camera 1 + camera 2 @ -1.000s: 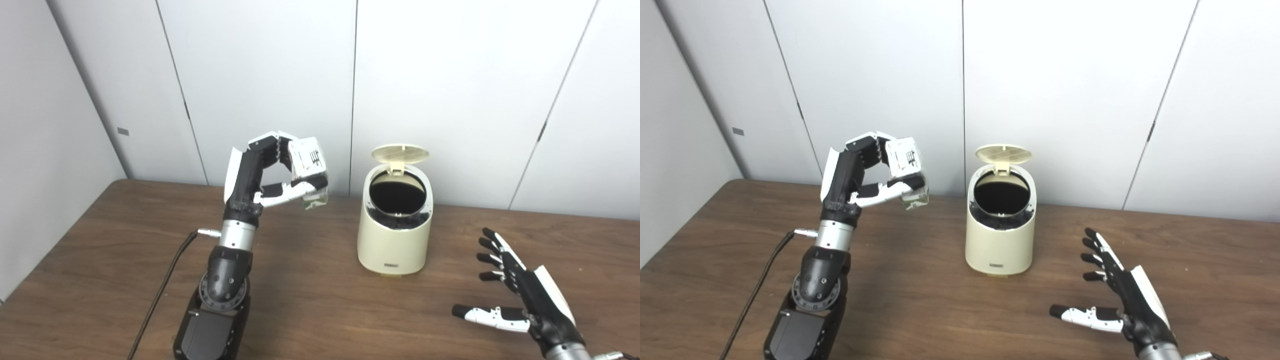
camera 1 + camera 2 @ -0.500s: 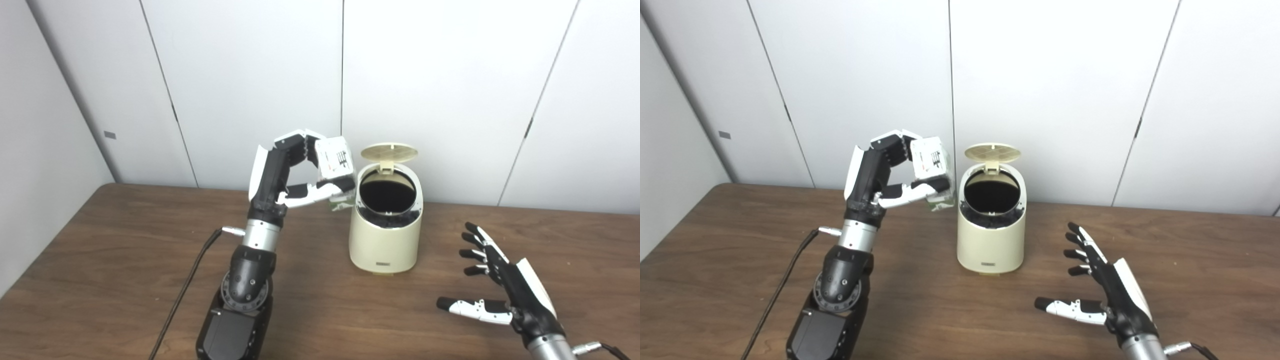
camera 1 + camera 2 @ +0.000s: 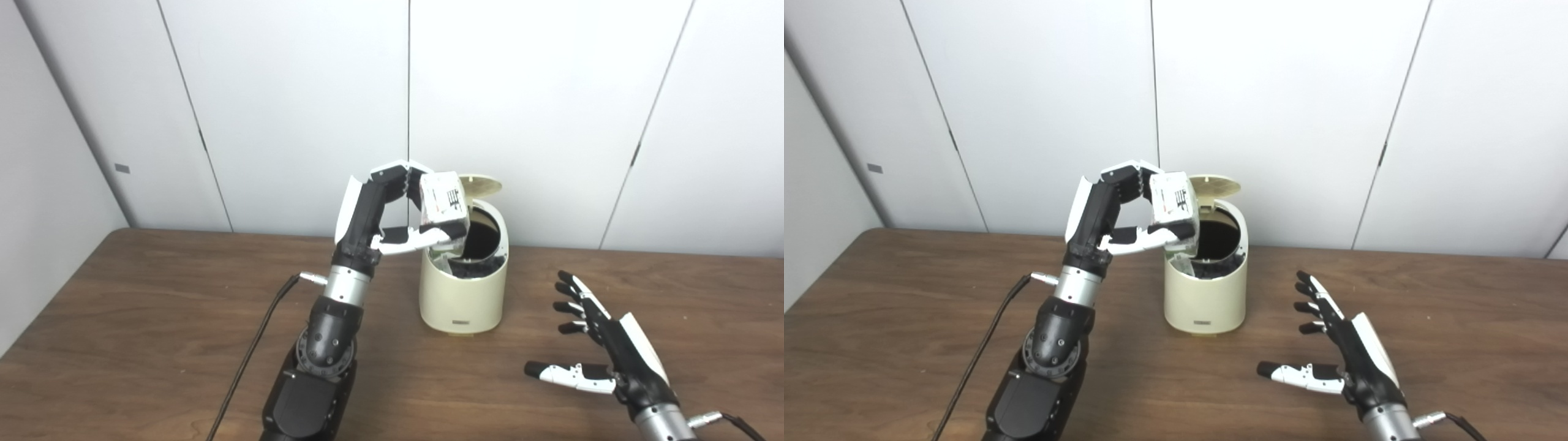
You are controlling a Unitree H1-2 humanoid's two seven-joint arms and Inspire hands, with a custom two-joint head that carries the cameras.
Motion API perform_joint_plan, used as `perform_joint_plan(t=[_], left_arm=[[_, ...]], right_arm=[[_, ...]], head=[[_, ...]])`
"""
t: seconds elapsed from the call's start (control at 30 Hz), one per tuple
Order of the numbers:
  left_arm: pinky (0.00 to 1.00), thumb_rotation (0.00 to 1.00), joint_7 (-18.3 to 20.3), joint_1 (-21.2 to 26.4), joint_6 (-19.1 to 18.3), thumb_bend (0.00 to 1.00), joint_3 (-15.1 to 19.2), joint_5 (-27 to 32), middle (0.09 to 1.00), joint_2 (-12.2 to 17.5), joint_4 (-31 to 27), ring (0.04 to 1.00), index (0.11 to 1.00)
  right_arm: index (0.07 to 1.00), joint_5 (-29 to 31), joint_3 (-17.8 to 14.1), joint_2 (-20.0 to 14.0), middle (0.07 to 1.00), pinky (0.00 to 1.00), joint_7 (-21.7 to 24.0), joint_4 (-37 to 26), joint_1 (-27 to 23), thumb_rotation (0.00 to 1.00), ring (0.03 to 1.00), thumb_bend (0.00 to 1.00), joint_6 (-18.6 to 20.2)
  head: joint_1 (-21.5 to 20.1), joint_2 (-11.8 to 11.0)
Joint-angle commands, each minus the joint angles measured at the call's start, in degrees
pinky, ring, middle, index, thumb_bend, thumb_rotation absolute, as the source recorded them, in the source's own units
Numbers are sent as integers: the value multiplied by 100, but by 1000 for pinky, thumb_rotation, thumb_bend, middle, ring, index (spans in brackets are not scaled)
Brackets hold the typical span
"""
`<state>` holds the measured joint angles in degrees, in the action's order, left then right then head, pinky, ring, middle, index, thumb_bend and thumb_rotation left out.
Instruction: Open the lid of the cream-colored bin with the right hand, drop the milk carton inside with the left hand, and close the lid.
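Left hand (image 3: 392,214), black with white shells, is raised above the brown wooden desk (image 3: 153,318) and grasps a small white milk carton (image 3: 445,202) between its curled fingers above and its thumb below. Dark printed marks show on the carton's facing side and a greenish patch near its lower end; it is tilted, with that lower end over the left part of the opening of the cream-coloured round plastic bin (image 3: 463,294). Whether the carton touches the bin's rim cannot be told. The bin stands on the desk toward its back edge, near the middle, with a small dark label low on its front. Its round cream lid (image 3: 479,182) is swung up and back on its hinge, showing a ribbed underside, and the inside of the bin looks black.

Right hand (image 3: 612,355) hovers low over the desk near the front right corner, well apart from the bin, holding nothing, its fingers spread and its thumb stretched out toward the left. A black cable (image 3: 254,361) runs along the desk beside the left arm.
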<state>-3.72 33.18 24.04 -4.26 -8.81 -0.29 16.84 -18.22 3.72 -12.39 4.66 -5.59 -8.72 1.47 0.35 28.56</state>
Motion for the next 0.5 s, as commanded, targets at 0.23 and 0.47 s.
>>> perform_joint_plan(t=[0.23, 0.47], left_arm=[[422, 0, -403, 590, 288, 506, -380, 20, 469, -45, 305, 457, 493], [454, 0, -967, 789, 289, 506, -829, -78, 475, 64, 687, 465, 487]], right_arm=[[936, -15, -33, 51, 911, 713, -118, -231, -209, 280, 834, 789, -124], [939, -62, -40, 75, 910, 716, -134, -256, -204, 310, 839, 791, -121]], head=[[-85, 27], [-178, 15]])
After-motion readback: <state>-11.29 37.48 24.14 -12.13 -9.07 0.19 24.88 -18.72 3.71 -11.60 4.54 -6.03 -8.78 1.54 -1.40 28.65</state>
